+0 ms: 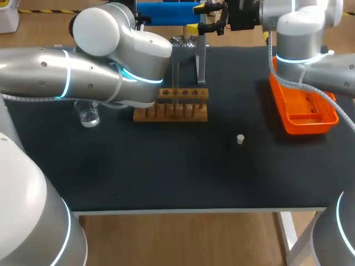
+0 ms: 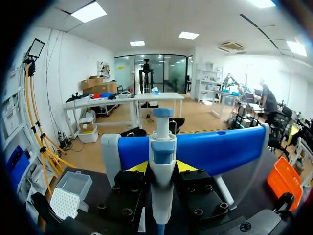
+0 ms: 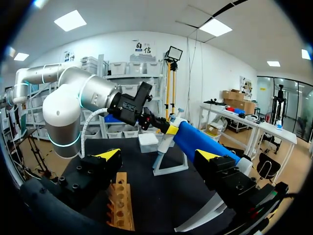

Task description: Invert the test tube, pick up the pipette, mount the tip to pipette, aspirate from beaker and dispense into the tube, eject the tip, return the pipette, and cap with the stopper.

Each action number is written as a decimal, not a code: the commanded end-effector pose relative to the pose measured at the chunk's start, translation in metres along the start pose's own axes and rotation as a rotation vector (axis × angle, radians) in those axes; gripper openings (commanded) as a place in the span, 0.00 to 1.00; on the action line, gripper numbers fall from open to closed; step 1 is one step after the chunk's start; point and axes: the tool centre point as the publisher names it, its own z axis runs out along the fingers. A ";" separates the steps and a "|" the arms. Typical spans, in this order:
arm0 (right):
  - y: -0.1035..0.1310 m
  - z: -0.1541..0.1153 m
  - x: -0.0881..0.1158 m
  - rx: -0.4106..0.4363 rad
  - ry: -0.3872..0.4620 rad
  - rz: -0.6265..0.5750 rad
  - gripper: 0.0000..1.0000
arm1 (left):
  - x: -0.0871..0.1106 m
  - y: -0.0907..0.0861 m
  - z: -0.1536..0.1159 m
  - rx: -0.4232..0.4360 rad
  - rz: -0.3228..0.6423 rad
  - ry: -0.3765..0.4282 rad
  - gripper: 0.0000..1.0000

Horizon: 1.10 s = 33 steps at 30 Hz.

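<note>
Small white stopper [image 1: 240,139] — head view only

Pipette [image 2: 162,161]: lower end was cut off at left wrist view's edge. Left arm [image 1: 94,72] hid the beaker [image 1: 89,117] top and rack [image 1: 183,105] end.

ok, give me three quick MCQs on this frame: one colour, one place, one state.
1. Colour of the tray? A green B white C orange
2. Where is the stopper? A in the tray B on the black tabletop, front-right of the wooden rack C on top of the rack
3. Right tool? A open, empty B shut on the stopper C shut on the tray's rim
Answers: C, the head view shows it orange; B, it stands alone on the tabletop; A, its yellow tips stand wide apart, gripping nothing.
</note>
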 end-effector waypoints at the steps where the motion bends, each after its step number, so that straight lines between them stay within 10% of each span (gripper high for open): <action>1: 0.001 -0.001 0.001 0.003 -0.001 0.000 1.00 | 0.000 -0.002 0.002 -0.012 -0.001 0.003 0.80; 2: 0.001 -0.001 0.001 0.003 -0.001 0.000 1.00 | 0.000 -0.002 0.002 -0.012 -0.002 0.003 1.00; 23: 0.001 -0.001 0.001 0.003 -0.001 0.000 1.00 | 0.009 -0.034 -0.039 0.044 0.017 0.003 1.00; 33: 0.001 -0.001 0.001 0.003 -0.001 0.000 1.00 | 0.026 -0.031 -0.089 0.027 0.059 0.165 1.00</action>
